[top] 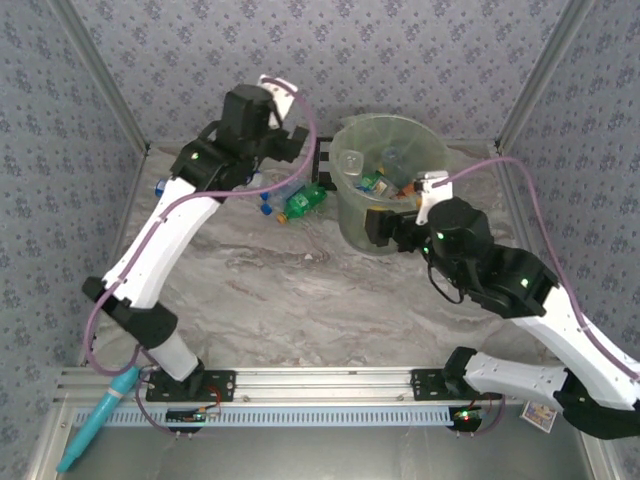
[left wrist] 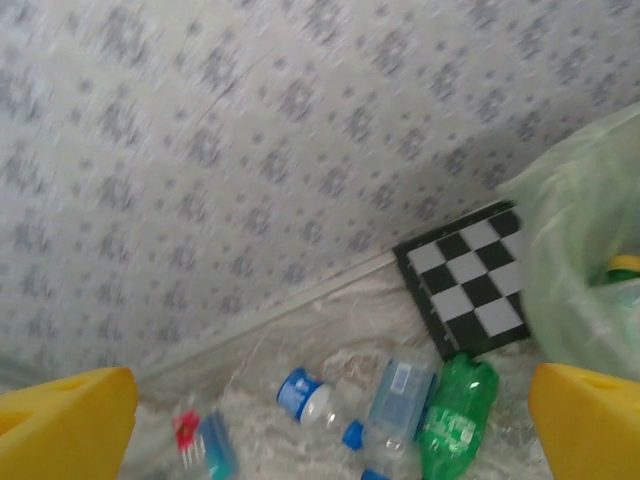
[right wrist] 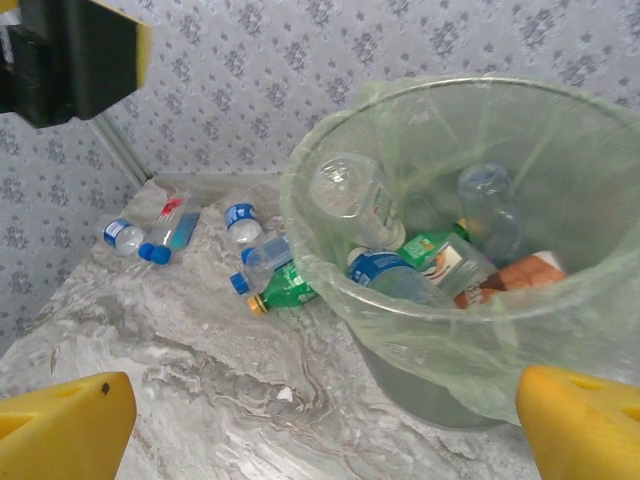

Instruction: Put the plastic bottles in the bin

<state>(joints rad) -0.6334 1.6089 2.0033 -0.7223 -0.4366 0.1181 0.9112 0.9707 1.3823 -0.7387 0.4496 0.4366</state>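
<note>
The right gripper (right wrist: 325,425) hangs wide open and empty just in front of the bin (top: 352,215). The bin stands towards the far side of the worktop (top: 290,295) with several plastic bottles (right wrist: 400,270) inside. Left of the bin, loose bottles (top: 300,203) lie on the worktop, and above them the left gripper (left wrist: 330,415) is released too, holding nothing.

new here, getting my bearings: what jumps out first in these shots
The round pale grey-green bin with its translucent green bag stands far back on the marbled tabletop, several plastic bottles inside. Left of it, a green bottle and clear blue-capped ones lie loose.
</note>
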